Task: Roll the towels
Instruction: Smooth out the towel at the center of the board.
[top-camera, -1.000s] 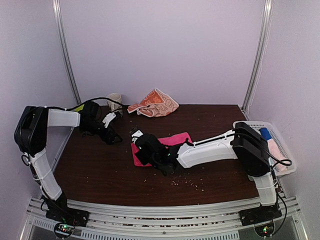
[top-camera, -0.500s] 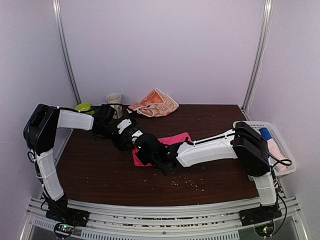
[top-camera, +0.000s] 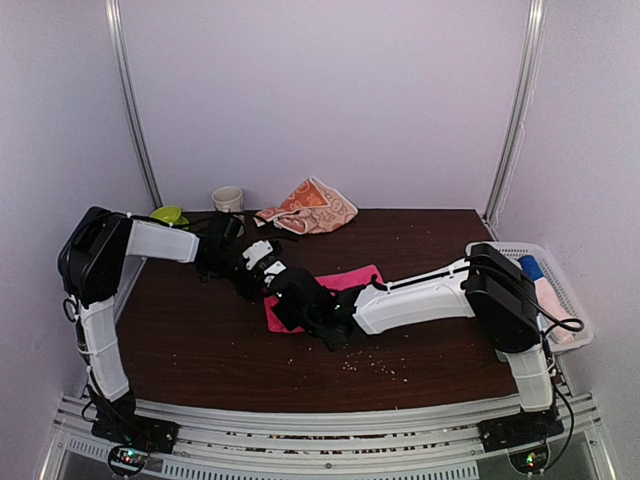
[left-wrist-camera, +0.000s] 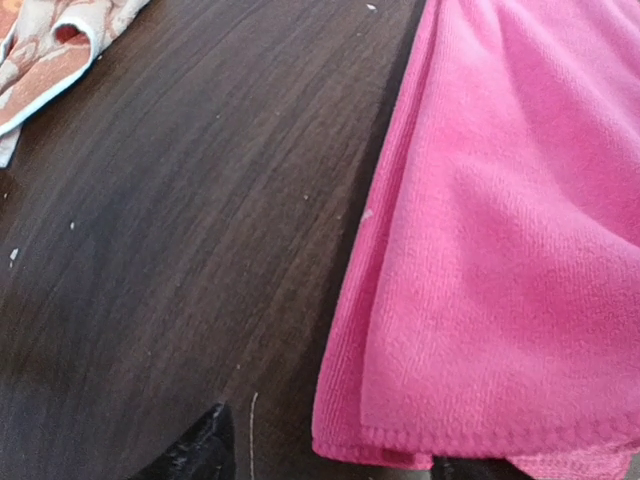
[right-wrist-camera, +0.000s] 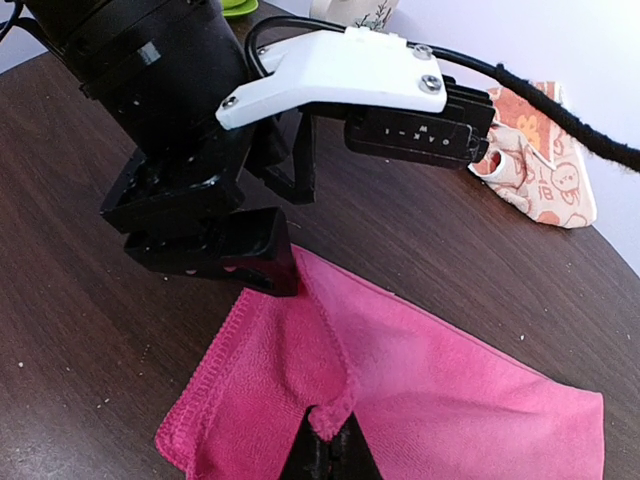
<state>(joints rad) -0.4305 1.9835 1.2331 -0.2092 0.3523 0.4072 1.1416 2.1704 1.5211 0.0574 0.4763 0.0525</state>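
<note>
The left gripper (right-wrist-camera: 225, 250) stands with jaws spread over the left edge of the pink towel (right-wrist-camera: 420, 390), one fingertip on the bare table (top-camera: 200, 340) and the other at the hem. The pink towel lies mid-table, and the right gripper (right-wrist-camera: 328, 455), pressed together, pinches a raised fold of it. The bunny-print towel (top-camera: 315, 208) lies crumpled at the table's back edge, well apart from both grippers.

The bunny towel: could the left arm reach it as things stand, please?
Probably yes: the bunny towel lies uncovered just beyond the left arm, nothing between them; its jaws would first have to leave the edge of the pink towel.
</note>
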